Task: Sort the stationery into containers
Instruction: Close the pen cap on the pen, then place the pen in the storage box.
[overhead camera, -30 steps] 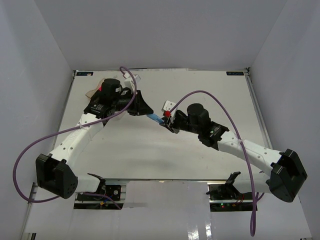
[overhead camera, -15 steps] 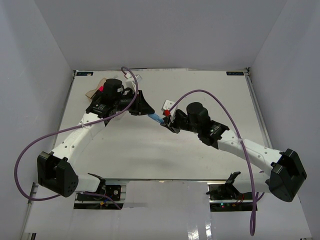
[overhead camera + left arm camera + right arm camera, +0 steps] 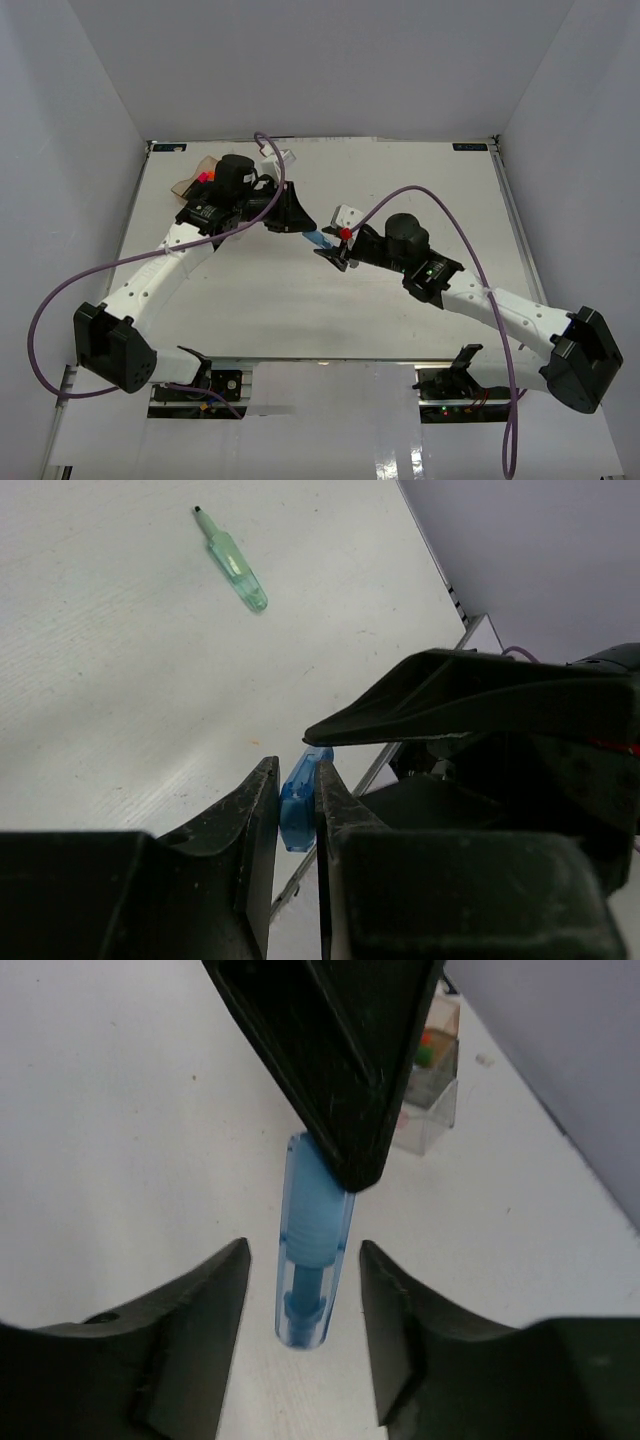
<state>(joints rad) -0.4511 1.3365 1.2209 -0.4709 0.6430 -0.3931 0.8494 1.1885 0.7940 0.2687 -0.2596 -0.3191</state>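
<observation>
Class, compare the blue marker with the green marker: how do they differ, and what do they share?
Colour: the blue marker is blue, the green marker green. State: the blue marker is clamped in the left gripper; the green marker lies loose on the table, touched by nothing. Both are translucent and stubby.

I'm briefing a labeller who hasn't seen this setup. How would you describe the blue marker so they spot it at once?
Look at the middle of the table. There the left gripper is shut on the blue marker, and the open right gripper straddles its free end. It is short, translucent and gripped; the green marker lies loose on the table.
</observation>
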